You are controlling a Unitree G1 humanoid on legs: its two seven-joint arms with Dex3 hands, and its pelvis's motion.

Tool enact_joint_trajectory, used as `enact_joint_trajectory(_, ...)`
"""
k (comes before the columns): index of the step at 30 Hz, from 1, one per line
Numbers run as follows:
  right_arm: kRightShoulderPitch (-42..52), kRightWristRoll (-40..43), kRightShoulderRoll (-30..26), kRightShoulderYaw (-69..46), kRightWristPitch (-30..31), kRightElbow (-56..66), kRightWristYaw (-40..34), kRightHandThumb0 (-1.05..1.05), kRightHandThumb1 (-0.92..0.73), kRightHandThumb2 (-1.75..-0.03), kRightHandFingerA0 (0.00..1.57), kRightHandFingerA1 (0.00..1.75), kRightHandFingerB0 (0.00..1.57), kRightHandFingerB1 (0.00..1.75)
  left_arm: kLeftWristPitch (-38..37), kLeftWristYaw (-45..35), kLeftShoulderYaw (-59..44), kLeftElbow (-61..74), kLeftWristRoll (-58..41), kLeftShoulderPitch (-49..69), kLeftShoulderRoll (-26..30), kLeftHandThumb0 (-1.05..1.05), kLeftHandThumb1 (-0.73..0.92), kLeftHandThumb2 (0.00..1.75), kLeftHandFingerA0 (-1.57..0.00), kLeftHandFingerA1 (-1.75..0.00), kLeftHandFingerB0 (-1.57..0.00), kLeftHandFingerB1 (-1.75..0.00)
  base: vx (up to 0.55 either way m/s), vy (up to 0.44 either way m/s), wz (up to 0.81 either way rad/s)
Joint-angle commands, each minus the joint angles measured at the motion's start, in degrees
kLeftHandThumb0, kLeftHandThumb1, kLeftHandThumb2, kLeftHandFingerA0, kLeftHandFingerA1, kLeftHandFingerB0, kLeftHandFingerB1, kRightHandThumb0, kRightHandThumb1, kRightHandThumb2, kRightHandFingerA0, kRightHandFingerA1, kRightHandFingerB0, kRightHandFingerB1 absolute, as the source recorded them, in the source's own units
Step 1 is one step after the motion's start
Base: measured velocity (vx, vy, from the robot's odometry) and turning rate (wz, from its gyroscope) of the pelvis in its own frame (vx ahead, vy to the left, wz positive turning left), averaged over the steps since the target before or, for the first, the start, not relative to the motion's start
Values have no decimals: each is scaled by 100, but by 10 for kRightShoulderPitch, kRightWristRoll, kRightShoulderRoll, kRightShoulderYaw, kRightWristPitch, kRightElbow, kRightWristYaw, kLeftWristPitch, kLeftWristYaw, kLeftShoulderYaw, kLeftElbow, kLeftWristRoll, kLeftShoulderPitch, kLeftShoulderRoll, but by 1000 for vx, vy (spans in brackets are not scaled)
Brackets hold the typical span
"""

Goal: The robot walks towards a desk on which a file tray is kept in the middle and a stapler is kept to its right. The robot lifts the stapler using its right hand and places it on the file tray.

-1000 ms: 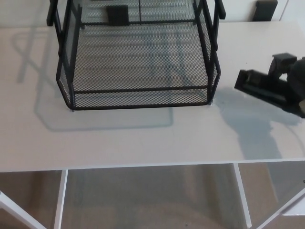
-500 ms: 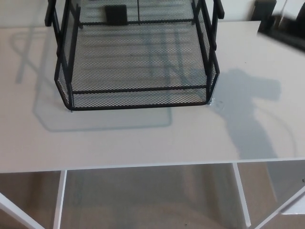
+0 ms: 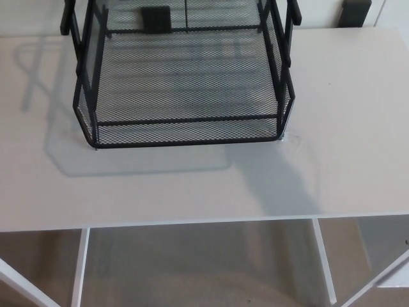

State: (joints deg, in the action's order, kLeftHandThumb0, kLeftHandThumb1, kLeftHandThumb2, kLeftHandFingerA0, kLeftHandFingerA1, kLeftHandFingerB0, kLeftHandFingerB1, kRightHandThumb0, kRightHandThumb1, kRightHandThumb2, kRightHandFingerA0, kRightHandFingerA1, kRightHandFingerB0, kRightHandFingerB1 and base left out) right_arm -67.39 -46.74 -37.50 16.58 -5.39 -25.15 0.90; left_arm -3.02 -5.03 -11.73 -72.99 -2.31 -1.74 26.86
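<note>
A black wire-mesh file tray (image 3: 89,109) stands in the middle of the pale desk (image 3: 192,188), its top running out of the upper edge of the head view. Its mesh floor shows nothing lying on it. No stapler shows anywhere on the desk. Neither of my hands is in the picture. A grey shadow (image 3: 275,182) falls across the desk below the tray's right front corner.
White desk legs (image 3: 323,262) and a crossbar frame the floor below the front edge. A dark object (image 3: 355,11) stands past the desk's far right edge. Bare desk surface lies on both sides of the tray.
My right hand with the stapler rose from the desk's right side and left the picture at the upper right. The shadow on the desk slid left toward the tray.
</note>
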Motion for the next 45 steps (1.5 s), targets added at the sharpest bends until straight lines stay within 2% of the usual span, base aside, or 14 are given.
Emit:
enact_joint_trajectory(1,-71,-3,26,17,-7,-23,27,-26,-69,-89,88,175,71,155,-12,2,2,-5,9,6,9,-60,80,64,-53,-51,-41,-38,0,0,0)
enact_joint_trajectory(6,-127,13,93,35,5,-26,55,-30,-66,-87,88,175,70,153,-10,-4,-3,-7,3,5,5,-61,64,97,-47,-62,-34,-52,0,0,0)
enact_joint_trajectory(7,-132,22,102,35,9,-28,74,-29,-66,-86,87,175,69,154,-8,4,4,-6,10,2,4,-59,80,64,-55,-56,-42,-39,0,0,0)
enact_joint_trajectory(15,-85,18,178,72,19,23,114,-26,-66,-90,85,173,70,146,-11,5,16,-5,17,-6,-1,-60,80,65,-53,-57,-41,-40,0,0,0)
enact_joint_trajectory(18,-56,21,193,81,11,24,110,-23,-63,-98,88,172,71,145,-8,8,24,-6,23,-9,0,-61,65,99,-47,-63,-35,-53,0,0,0)
enact_joint_trajectory(21,-34,3,213,107,12,8,106,-22,-54,-100,105,169,78,140,-3,6,22,-6,19,-15,-3,-60,80,64,-49,-49,-38,-36,0,0,0)
enact_joint_trajectory(22,-28,-7,222,118,18,2,101,-23,-64,-89,89,172,77,119,-7,6,23,-8,21,-14,-3,-62,64,99,-44,-61,-31,-51,0,0,0)
enact_joint_trajectory(23,-24,-10,226,122,17,-3,96,-21,-64,-85,88,174,76,122,-8,6,24,-9,22,-14,-3,-61,80,64,-51,-50,-39,-37,0,0,0)
enact_joint_trajectory(25,-21,-12,233,130,11,-16,89,-23,-64,-82,88,171,80,110,-11,6,25,-9,24,-14,-5,-62,64,99,-44,-60,-32,-51,0,0,0)
enact_joint_trajectory(31,-11,-11,291,140,57,-59,87,-21,-57,-104,86,175,69,165,-7,12,17,-10,16,-19,-7,-59,80,64,-56,-52,-41,-37,0,0,0)
enact_joint_trajectory(36,2,-26,306,162,111,-48,164,-22,-61,-72,77,175,67,144,-11,9,20,-11,22,-16,-6,-63,65,99,-47,-62,-34,-52,0,0,0)
enact_joint_trajectory(38,15,-17,311,162,116,-44,175,-22,-61,-68,75,174,67,138,-11,11,19,-10,20,-14,-8,-61,80,64,-54,-56,-40,-38,0,0,0)
enact_joint_trajectory(40,35,-7,317,162,109,-50,166,-26,-65,-58,78,169,75,75,-5,13,21,-9,22,-16,-8,-62,64,100,-47,-63,-33,-52,0,0,0)
enact_joint_trajectory(45,52,4,327,156,119,-51,183,-19,-72,-64,84,171,58,147,-11,8,19,-5,19,-15,-8,-64,64,99,-47,-63,-35,-52,0,0,0)
